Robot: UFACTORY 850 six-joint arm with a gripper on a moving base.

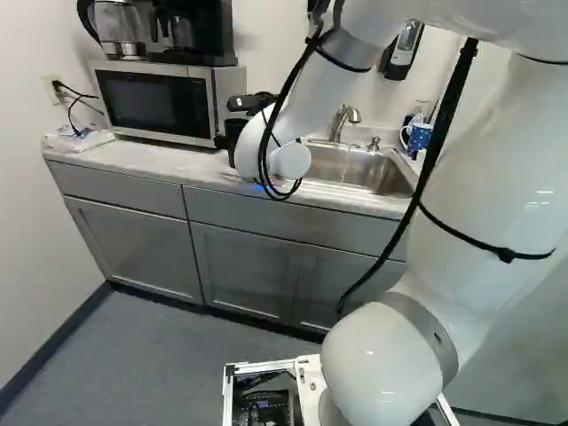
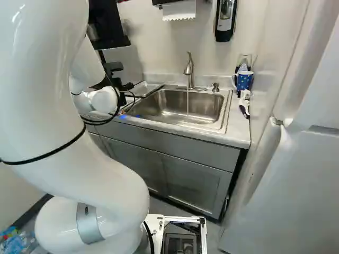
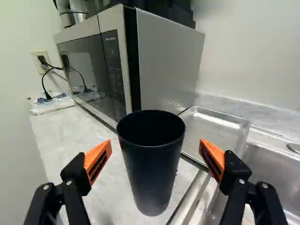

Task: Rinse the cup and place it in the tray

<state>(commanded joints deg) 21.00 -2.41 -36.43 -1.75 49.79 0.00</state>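
The black cup (image 3: 151,164) is standing upright on the counter (image 1: 173,160), its open mouth up, right between the fingers (image 3: 97,159). They're spread wide, one on each side of it, and I can see a gap between the cup and either orange pad, so nothing is clamped. One finger is on the tray's side; the other is over the counter.

It's a tight corner. The microwave (image 3: 171,58) rises just beyond the cup, with a black coffee machine (image 1: 200,35) on top, and the metal tray (image 3: 218,124) sits right beside it, its raised rim close to the cup and the finger on that side. Past the tray comes the sink (image 2: 206,107), where water (image 2: 187,103) is running from the faucet (image 2: 189,70), down into the basin.

Next to the faucet there's a small pump (image 2: 215,87), and in the corner past the sink stands a blue mug (image 2: 244,81) with white spots, a black-and-white brush-like thing (image 2: 244,100) near it. Above hang a soap dispenser (image 2: 225,20) and a paper towel (image 2: 179,10). At the microwave's other end, a plastic-wrapped packet (image 3: 52,105) lies by the wall, close to the black cords (image 3: 48,95) coming down from the outlet (image 3: 36,60).
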